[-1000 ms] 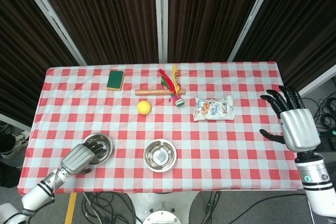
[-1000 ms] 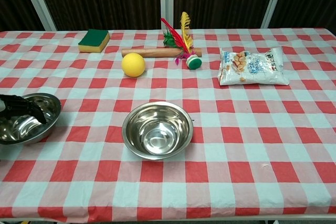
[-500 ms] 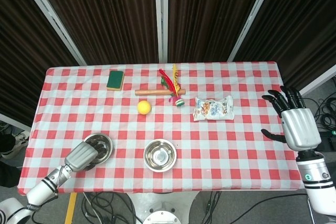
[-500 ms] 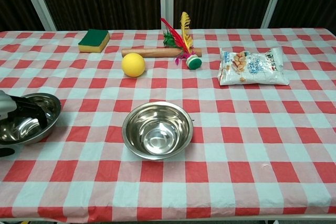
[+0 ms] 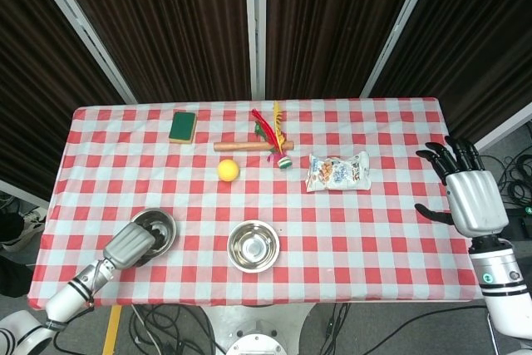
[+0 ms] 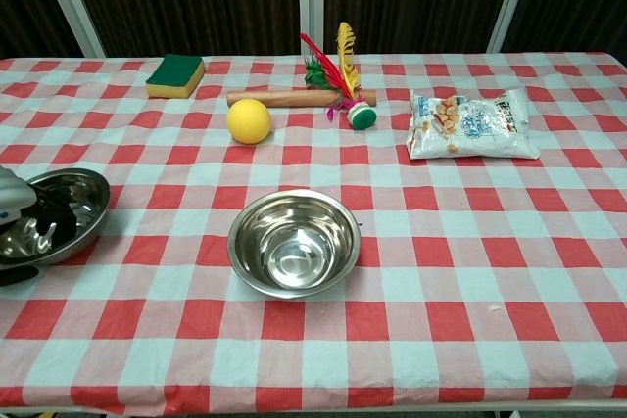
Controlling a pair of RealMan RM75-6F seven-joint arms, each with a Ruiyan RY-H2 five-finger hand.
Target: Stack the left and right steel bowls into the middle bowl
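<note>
Near the table's front left sits a steel bowl (image 5: 159, 228) (image 6: 72, 207), tipped a little toward me. My left hand (image 5: 130, 245) (image 6: 14, 210) grips its near rim, dark fingers (image 6: 51, 222) inside the bowl and the thumb underneath. The middle steel bowl (image 5: 253, 245) (image 6: 294, 242) stands upright at the front centre with nothing in it. My right hand (image 5: 470, 196) hovers above the table's right side, fingers spread and holding nothing; the chest view does not show it. No third bowl is visible.
Behind the bowls lie a yellow ball (image 5: 228, 170) (image 6: 249, 120), a green sponge (image 5: 182, 126), a wooden stick (image 5: 239, 145), a feathered shuttlecock (image 5: 280, 140) and a snack bag (image 5: 337, 171) (image 6: 471, 123). The checked tablecloth (image 5: 374, 239) covers the table.
My left hand has closed onto the left bowl's rim and the bowl has tipped and shifted slightly. The right hand has drifted a little lower.
</note>
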